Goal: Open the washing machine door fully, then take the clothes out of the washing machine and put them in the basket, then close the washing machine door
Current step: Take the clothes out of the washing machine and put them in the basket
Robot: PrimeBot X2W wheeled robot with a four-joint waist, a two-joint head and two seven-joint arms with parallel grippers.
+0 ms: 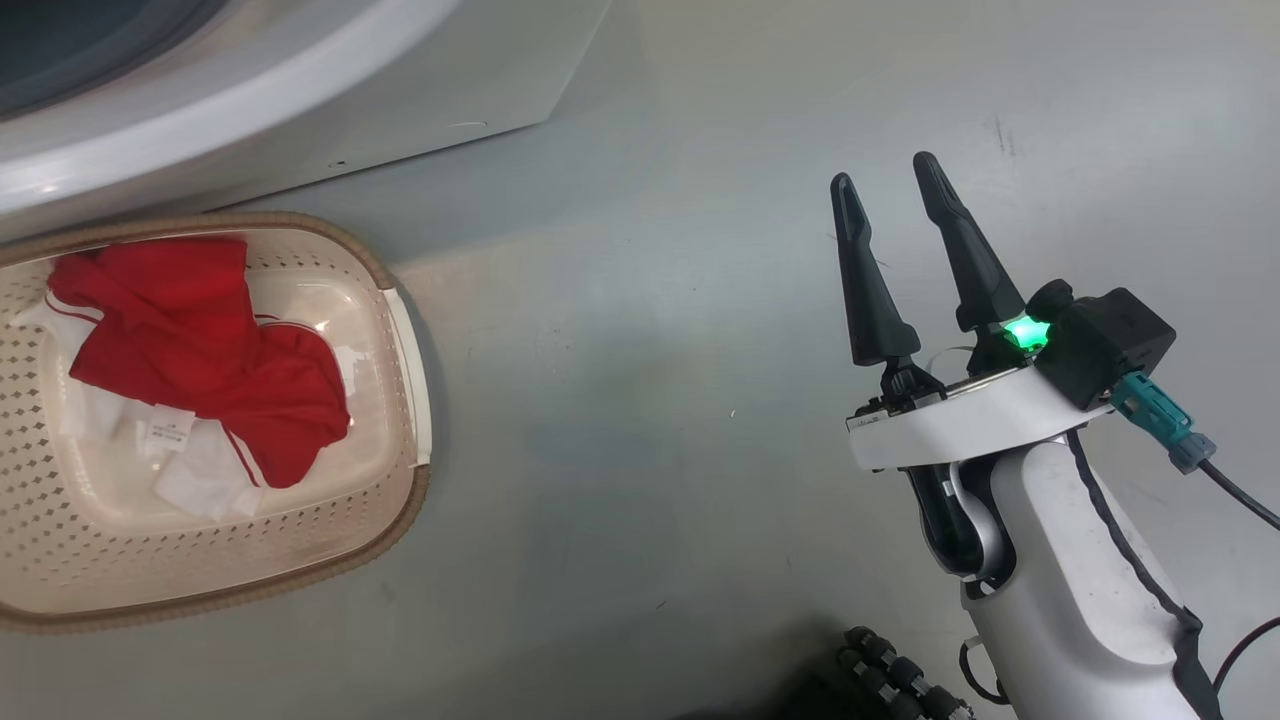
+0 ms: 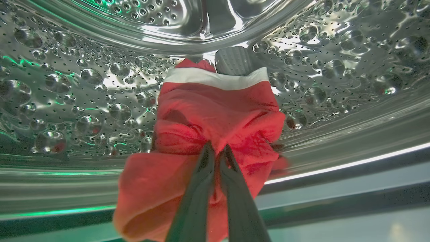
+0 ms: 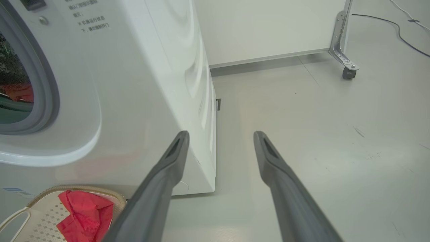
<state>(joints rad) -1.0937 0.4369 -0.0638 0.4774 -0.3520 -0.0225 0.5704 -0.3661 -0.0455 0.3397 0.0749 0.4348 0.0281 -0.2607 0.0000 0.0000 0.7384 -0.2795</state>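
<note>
Left gripper (image 2: pixel 216 148): clamped tight on a fold of the red garment (image 2: pixel 215 107), the 2 dark fingers almost together, cloth bunched on either side. Gripped near the front, low in the drum (image 2: pixel 84 94), probably so as to drag the whole piece out over the lip in 1 pull. White trim band lying farther back, toward the drum's rear wall. Loose cloth draped forward and down past the fingers, likely to trail and catch on the lip if lifted too little.

Right gripper (image 1: pixel 885 172): wide apart, holding nothing, touching nothing, hovering over bare floor (image 1: pixel 650 420) well to the right of the basket (image 1: pixel 330 235). Parked there, by the look of it, to keep out of the left arm's path between drum and basket. In its own wrist view, pointed past the front corner of the washing machine (image 3: pixel 134 84), with a patch of red visible inside the grey gasket (image 3: pixel 47 101).

Basket set on the floor just below the machine's front, close under the opening: short carry, easy drop. Inside it already, 1 other red garment (image 1: pixel 200 340), crumpled toward the back-left, white parts and a label showing. So: 1 of 2 out, the 2nd in the grip, closing up yet to come.
</note>
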